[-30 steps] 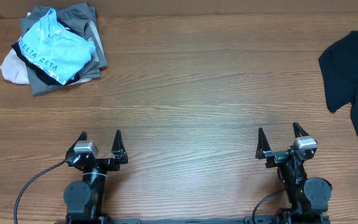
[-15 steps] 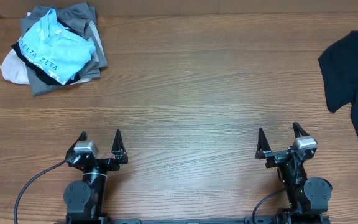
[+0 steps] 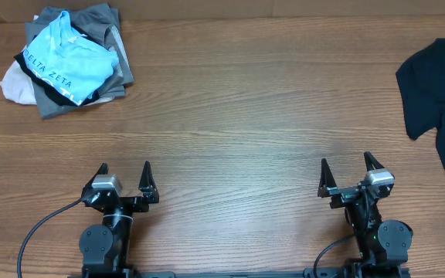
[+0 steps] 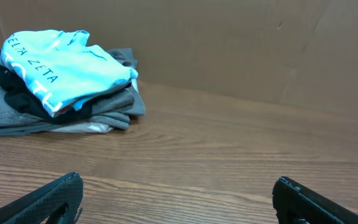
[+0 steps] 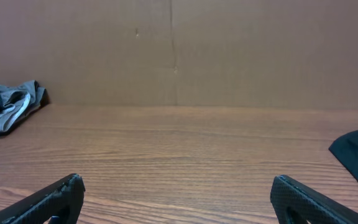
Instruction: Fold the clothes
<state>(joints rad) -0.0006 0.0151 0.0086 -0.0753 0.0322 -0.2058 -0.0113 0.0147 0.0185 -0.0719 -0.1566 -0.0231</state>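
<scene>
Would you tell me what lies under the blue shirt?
A black garment, a grey garment and an off-white garment show beneath the blue shirt; their middles are covered.

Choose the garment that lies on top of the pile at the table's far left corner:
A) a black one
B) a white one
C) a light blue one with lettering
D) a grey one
C: the blue shirt with lettering lies over the rest of the pile.

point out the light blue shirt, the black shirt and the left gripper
light blue shirt (image 3: 72,62), overhead view, middle of its top fold
black shirt (image 3: 443,77), overhead view, its spread body
left gripper (image 3: 124,167), overhead view, midway between its open fingertips
</scene>
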